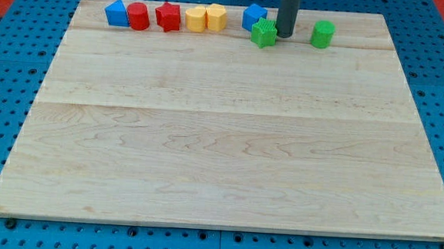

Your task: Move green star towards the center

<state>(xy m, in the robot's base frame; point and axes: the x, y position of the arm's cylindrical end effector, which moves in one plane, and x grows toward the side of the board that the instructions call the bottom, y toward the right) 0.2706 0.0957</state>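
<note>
The green star (264, 34) lies near the view's top edge of the wooden board (229, 140), right of centre. My tip (284, 35) stands just to the view's right of the star, touching or nearly touching it. The dark rod rises out of the view's top. A blue block (252, 17) sits right behind the star, to its upper left.
A green cylinder-like block (322, 33) stands to the right of my tip. Along the top edge to the left lie a blue block (117, 14), a red cylinder (138, 16), a red star (167, 17) and two yellow blocks (196, 19) (216, 17).
</note>
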